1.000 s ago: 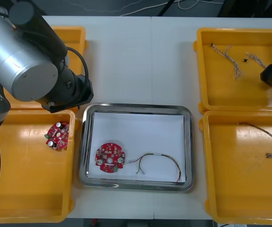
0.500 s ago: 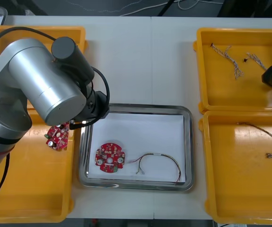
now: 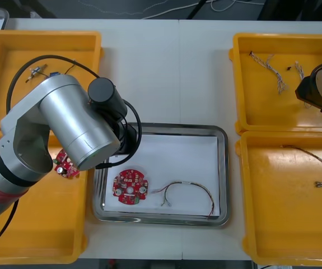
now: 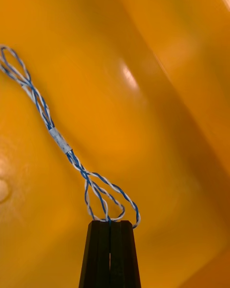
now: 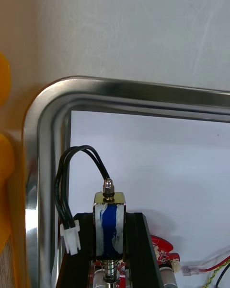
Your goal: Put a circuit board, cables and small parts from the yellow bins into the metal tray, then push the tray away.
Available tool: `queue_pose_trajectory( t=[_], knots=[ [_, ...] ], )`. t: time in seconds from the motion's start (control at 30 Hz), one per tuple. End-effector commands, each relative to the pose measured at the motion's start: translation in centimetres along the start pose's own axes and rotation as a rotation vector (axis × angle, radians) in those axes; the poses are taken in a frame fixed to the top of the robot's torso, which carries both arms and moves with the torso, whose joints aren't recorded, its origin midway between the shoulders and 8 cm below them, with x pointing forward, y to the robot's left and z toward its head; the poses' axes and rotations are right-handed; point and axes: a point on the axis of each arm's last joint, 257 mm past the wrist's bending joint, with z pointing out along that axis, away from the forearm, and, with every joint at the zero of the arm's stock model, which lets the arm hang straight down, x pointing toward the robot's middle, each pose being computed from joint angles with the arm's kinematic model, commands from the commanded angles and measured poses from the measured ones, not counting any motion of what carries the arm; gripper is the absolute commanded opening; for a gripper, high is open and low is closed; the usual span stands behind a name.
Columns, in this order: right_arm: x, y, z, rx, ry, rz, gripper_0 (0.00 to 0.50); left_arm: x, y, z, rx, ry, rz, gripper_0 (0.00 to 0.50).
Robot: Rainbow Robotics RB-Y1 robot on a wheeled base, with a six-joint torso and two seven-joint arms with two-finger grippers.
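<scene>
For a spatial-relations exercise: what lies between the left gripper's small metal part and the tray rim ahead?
Only bare white floor of the metal tray, by the left wrist view; the left gripper grips the small metal part.

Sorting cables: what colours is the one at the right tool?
Blue and white cable, twisted; right wrist view.

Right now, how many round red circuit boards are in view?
2. One round red circuit board lies inside the metal tray; the other sits in the near left yellow bin, partly under the left arm, which may hide more.
</scene>
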Motion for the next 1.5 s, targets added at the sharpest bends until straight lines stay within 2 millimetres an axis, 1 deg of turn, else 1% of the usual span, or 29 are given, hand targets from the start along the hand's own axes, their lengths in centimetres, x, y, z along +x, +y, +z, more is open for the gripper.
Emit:
queue_pose_trajectory(
  t=[0.03,0.07,0.17,0.37,0.63,0.9,0.97,1.03,1.07,1.1,1.13,1.17,1.23,1.27,1.3,1.37,1.47,1.5],
  knots=[
    [-1.4,2.6,-2.8,-0.061,-0.003,-0.01,0.0,1.3,-1.0,0.7,0.025,0.003,-0.018,0.0],
    [-0.7,2.8,-3.1,-0.06,0.02,-0.018,0.0,1.4,-1.0,1.2,0.023,0.003,-0.013,0.0],
    [0.1,2.5,-3.5,-0.046,0.052,-0.033,0.0,1.3,-1.1,2.2,0.019,-0.006,-0.004,0.0],
    [1.3,2.2,-3.9,-0.031,0.097,-0.056,0.0,0.9,-1.2,3.4,0.029,-0.015,0.0,0.0],
    [2.0,2.4,-4.5,-0.037,0.13,-0.075,0.0,1.3,-0.8,4.1,0.007,-0.012,0.011,0.0],
    [2.8,2.9,-4.8,-0.053,0.157,-0.085,0.0,1.4,-0.5,4.3,0.0,-0.007,0.017,0.0],
    [2.7,2.9,-4.9,-0.054,0.153,-0.088,0.012,1.3,-0.4,4.4,-0.003,-0.007,0.016,0.0],
    [2.8,2.9,-4.9,-0.054,0.155,-0.091,0.044,1.3,-0.4,4.6,-0.002,-0.006,0.015,0.0],
    [2.7,2.9,-4.9,-0.055,0.153,-0.092,0.074,1.3,-0.4,4.8,-0.001,-0.007,0.016,0.0],
    [2.8,3.0,-4.9,-0.056,0.154,-0.094,0.081,1.3,-0.4,4.8,0.001,-0.007,0.015,0.0],
    [2.8,2.9,-4.9,-0.054,0.154,-0.097,0.112,1.2,-0.3,4.9,-0.001,-0.008,0.019,0.0],
    [2.7,2.9,-4.9,-0.055,0.153,-0.1,0.184,1.1,-0.2,5.0,-0.002,-0.009,0.018,0.0],
    [2.7,3.0,-4.9,-0.057,0.152,-0.107,0.36,1.1,-0.3,5.0,-0.002,-0.01,0.019,0.0],
    [2.7,3.1,-5.0,-0.06,0.148,-0.113,0.423,1.2,-0.2,5.1,-0.002,-0.009,0.018,0.0],
    [2.6,3.1,-5.0,-0.061,0.145,-0.119,0.444,1.2,-0.1,5.1,-0.006,-0.008,0.019,0.0],
    [2.5,3.4,-5.3,-0.067,0.138,-0.132,0.47,1.1,-0.2,5.1,-0.005,-0.008,0.019,0.0],
    [2.1,3.3,-5.4,-0.075,0.132,-0.182,0.495,1.1,-0.1,5.3,-0.005,-0.008,0.018,0.0],
    [1.9,3.4,-5.5,-0.084,0.129,-0.21,0.497,1.1,-0.1,5.4,-0.005,-0.007,0.019,0.0]
  ],
)
